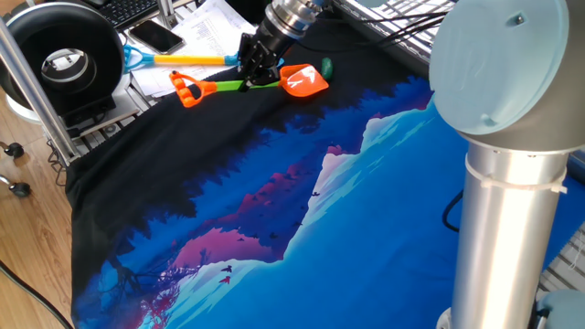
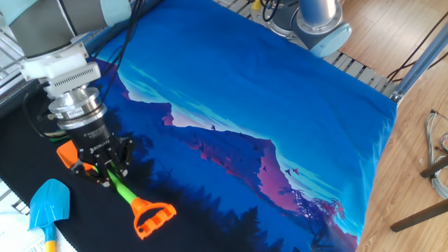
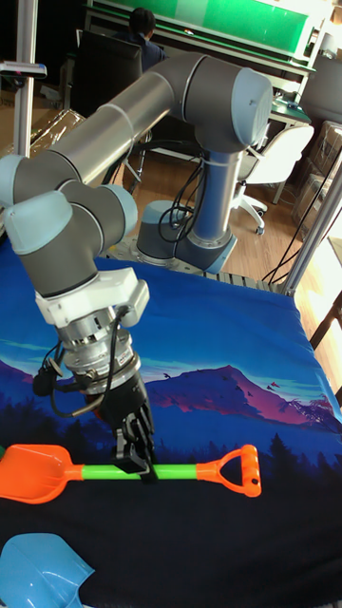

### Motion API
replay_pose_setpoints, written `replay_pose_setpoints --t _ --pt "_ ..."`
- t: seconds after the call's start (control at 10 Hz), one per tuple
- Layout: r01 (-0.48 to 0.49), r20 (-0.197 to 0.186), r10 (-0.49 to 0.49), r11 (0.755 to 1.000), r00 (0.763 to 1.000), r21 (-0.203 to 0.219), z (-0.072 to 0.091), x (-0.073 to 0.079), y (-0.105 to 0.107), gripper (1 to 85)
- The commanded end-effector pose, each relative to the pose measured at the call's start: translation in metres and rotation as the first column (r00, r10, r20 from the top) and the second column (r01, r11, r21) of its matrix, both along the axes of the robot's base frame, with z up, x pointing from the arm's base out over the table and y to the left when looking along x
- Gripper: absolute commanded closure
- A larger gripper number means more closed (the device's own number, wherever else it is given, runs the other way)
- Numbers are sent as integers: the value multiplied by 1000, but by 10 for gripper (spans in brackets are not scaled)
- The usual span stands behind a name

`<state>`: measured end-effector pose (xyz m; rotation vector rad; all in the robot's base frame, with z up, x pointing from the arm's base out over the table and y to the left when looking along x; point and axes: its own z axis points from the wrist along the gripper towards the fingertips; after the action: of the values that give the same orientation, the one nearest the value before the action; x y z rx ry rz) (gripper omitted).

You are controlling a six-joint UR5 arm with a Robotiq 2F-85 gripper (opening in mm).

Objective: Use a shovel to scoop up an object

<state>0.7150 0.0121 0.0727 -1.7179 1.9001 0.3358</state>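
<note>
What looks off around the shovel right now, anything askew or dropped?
Nothing stands out. The jaws of the gripper hold the orange shovel by its green shaft, roughly level, with the blade next to the dark green object. The blue shovel lies beside it, untouched.

Glossy plastic shovel [image 3: 142, 471] is held above matt printed cloth [image 2: 266, 133].
</note>
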Motion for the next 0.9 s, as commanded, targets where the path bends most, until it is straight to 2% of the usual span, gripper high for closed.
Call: replay_pose_setpoints --t 0.0,0.2,0.4,0.8 --pt "-12 4 12 1000 1000 -12 -2 -9 -19 837" --pt "-19 7 19 1000 1000 -23 -4 -13 -26 837" --pt "-39 18 40 997 999 -64 -4 -13 -42 837" --pt "-73 17 76 992 997 -103 -7 -24 -68 837"
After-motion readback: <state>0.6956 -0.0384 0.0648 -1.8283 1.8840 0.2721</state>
